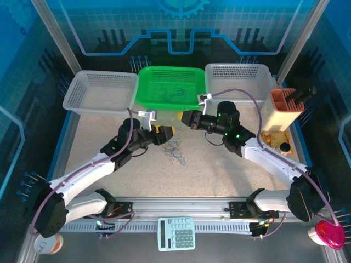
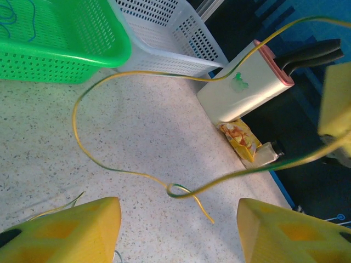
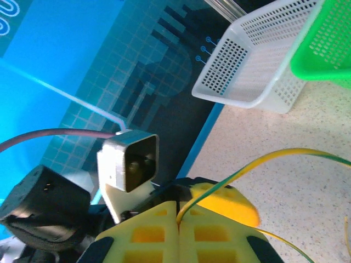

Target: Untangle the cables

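Cables (image 1: 175,152), a small bundle of thin curly cords, blue and pale, lay on the speckled table (image 1: 98,142) between the two arms, just in front of the bright green plastic basket (image 1: 143,97); a few blue strands lay inside that basket.

One thin yellow-green cable (image 2: 112,169) ran in a wide arc over the table; right hand (image 3: 178,219) was clenched on it, yellow pads pressed flat together, strand emerging from the seam; left hand (image 2: 178,213) was released, pads standing well apart, part of the strand showing between them, nothing grasped.

Risks, as judged:
- small loop (image 2: 174,189) sat midway along the strand, low between the left pads; a straight pull by the right hand would likely cinch it into a knot;
- strand very thin; it could slip out of the pinch under tension;
- left hand closing blind could miss the strand or catch the loop itself;
- hauling the strand could drag the bundle across the table if the two are joined.

Hard to make out:
- strands in the bundle too fine to count from above; whether the held cable joins it, cannot tell;
- lower parts of the left pads cut off by the frame edge;
- a pale wisp (image 2: 57,207) by the left pad, touching or apart, cannot tell.
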Controlling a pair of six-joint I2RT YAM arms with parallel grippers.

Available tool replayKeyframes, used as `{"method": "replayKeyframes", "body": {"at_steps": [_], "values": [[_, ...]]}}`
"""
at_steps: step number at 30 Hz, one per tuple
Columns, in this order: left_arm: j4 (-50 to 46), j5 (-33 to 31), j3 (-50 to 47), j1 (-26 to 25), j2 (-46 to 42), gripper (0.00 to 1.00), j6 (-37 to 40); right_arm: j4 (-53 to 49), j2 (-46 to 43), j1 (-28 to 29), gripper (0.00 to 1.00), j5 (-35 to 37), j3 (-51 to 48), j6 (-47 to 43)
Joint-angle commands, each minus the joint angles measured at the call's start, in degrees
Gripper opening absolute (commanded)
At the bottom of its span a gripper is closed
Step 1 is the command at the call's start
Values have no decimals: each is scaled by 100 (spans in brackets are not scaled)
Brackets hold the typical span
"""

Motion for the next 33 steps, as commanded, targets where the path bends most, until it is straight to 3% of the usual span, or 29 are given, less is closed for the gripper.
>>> {"method": "replayKeyframes", "body": {"at_steps": [1, 24, 33], "values": [[308, 20, 231, -40, 146, 58, 120, 75, -156, 114, 0, 50, 238, 74], [1355, -315, 6, -235, 764, 45, -399, 200, -141, 442, 0, 340, 281, 197], [1355, -355, -116, -249, 757, 27, -398, 149, -179, 441, 0, 418, 294, 145]]}}
